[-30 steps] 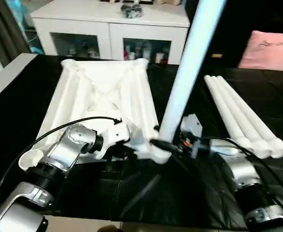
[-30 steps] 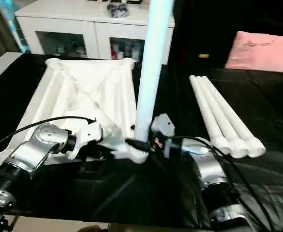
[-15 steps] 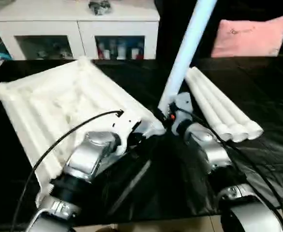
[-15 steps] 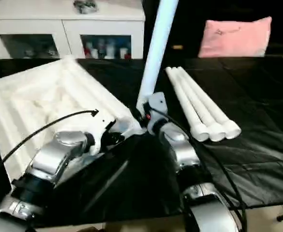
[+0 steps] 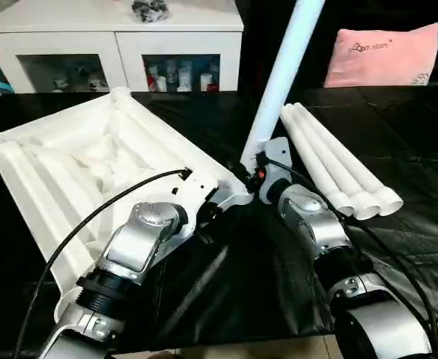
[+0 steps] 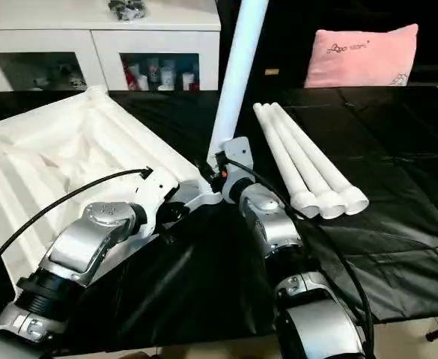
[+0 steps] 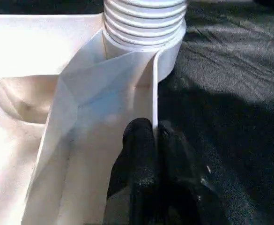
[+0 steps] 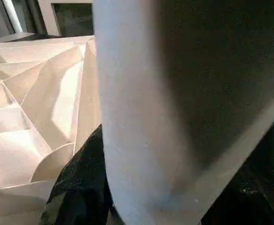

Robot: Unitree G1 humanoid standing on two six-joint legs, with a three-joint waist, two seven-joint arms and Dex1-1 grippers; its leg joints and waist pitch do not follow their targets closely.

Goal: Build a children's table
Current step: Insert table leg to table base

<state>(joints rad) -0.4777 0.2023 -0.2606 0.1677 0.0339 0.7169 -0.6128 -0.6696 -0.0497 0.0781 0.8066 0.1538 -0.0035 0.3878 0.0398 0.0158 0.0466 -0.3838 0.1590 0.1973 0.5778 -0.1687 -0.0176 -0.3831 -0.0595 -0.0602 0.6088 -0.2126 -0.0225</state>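
The left gripper [image 7: 154, 136] is seen pinched together on a thin upright rib at the rim of the tabletop [image 5: 76, 161], just beside a threaded corner socket [image 7: 144, 23]. The right gripper [image 5: 250, 173] is closed around the lower end of a leg [image 5: 282, 75]; one black finger [image 8: 83, 187] is seen pressed against that tube, which is held steep, leaning a little to the right, with its foot at the near right corner of the tabletop. Whether the leg is seated in the socket cannot be told.

The tabletop is laid with its ribbed underside up on the black-covered table [image 5: 406, 224], turned at an angle, to the left of the scene. Round sockets are shown at its far corners. Three more legs [image 5: 338, 168] are laid side by side, touching one another, on the black surface to the right of the held leg, their open ends toward the robot.

Behind the table a white cabinet [image 5: 121, 52] with glass doors is seen, and to the right a pink cushion [image 5: 383, 45].
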